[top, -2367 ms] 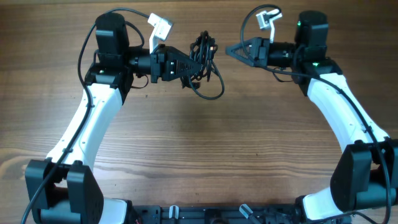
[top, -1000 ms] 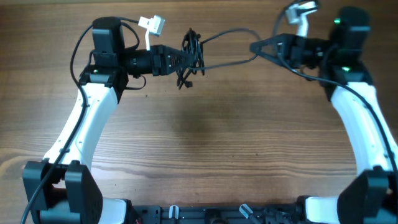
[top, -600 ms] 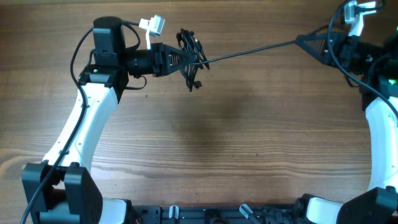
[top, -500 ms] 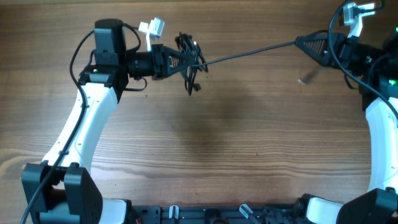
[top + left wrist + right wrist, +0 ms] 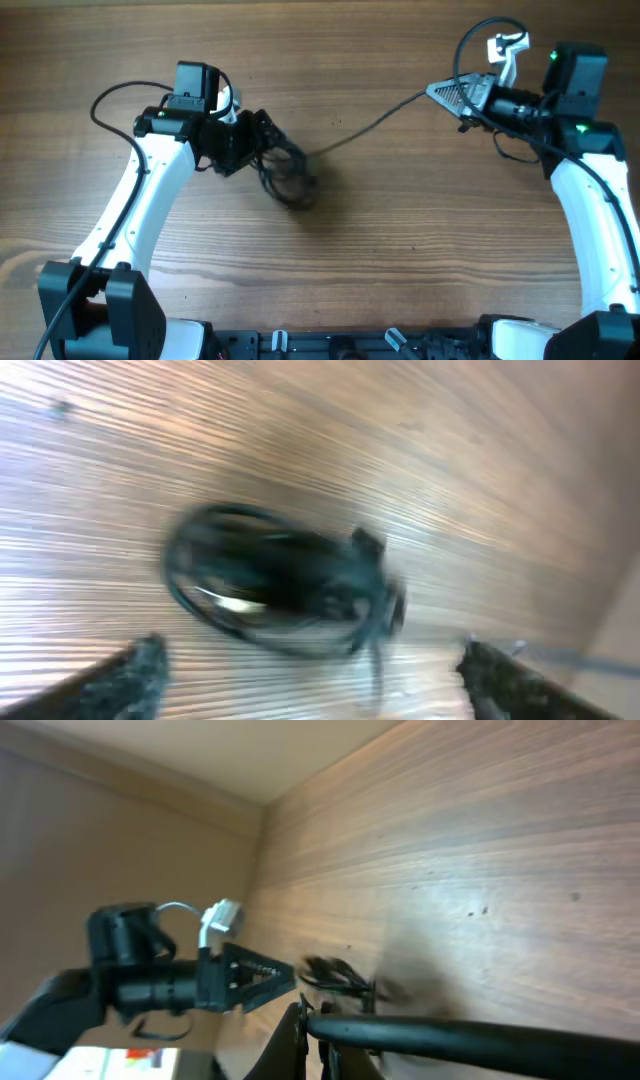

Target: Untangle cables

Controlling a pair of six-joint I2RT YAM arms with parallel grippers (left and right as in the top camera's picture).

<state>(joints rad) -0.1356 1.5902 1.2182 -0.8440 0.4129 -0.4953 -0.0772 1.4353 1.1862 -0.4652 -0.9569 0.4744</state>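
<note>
Cables (image 5: pixel 290 182) gathered in one dark, motion-blurred bundle in the air above the wooden table (image 5: pixel 330 270), just beyond the tips of the left gripper (image 5: pixel 266 142). Number of cords inside the knot impossible to count through the blur. One single strand (image 5: pixel 370 125) drawn out of the bundle, running up and to the right in a slack curve to the right gripper (image 5: pixel 440 93). Right gripper pinched closed on that strand's far end, held above the wood well apart from the bundle.

Left gripper spread wide, holding nothing: in the left wrist view, two fingers (image 5: pixel 135 672) at the bottom corners, with the bundle in the air above the table beyond them, a loop to its left and a small plug end to its right.

Two arms, two grippers, one bundle, one freed strand. One white tab (image 5: pixel 505 47) above the right wrist, too small for any print to be read.
</note>
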